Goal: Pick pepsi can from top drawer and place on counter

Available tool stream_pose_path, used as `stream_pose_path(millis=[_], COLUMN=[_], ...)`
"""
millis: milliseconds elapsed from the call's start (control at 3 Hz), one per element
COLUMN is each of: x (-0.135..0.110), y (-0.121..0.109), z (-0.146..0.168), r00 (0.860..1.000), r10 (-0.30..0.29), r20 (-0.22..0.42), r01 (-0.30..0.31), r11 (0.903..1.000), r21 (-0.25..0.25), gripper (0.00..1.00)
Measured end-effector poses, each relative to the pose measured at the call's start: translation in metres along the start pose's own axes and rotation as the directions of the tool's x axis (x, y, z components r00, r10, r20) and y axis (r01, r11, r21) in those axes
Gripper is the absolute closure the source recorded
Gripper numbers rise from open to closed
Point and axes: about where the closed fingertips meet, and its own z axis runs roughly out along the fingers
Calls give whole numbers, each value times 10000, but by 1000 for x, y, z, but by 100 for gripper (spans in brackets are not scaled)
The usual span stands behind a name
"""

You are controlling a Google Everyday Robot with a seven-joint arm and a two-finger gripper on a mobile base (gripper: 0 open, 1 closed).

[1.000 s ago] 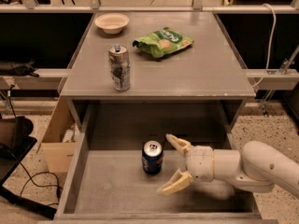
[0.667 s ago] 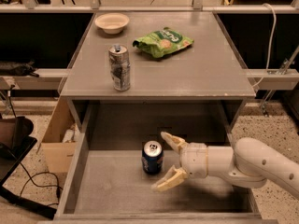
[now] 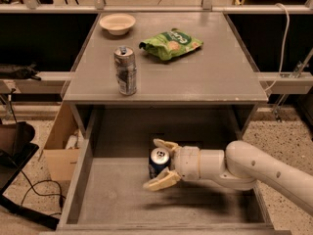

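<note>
The pepsi can [image 3: 158,161], short and dark blue with a silver top, stands upright in the open top drawer [image 3: 112,199]. My gripper [image 3: 160,163] reaches in from the right on a white arm. Its two tan fingers are spread, one behind the can and one in front, so the can sits between them. The fingers look apart from the can's sides. The counter [image 3: 205,77] is the grey tabletop above the drawer.
On the counter stand a taller silver-grey can [image 3: 125,70], a green chip bag [image 3: 171,43] and a white bowl [image 3: 117,23]. A cardboard box [image 3: 61,146] sits on the floor left of the cabinet. Cables lie on the floor at left.
My gripper has moved left toward the can. Its open fingers, which were to the right of the can, now straddle it. The can has not moved.
</note>
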Motion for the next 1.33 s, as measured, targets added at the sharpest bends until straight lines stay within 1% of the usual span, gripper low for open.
stream_pose_path(millis=[1000,1333], x=[1,1], y=[0,0], z=[1,1], r00=[10000,10000], r10=[13,13], r20=[5,5], r01=[-13,-13], r11=[10000,10000], r21=[-8,-8], gripper=[84,100])
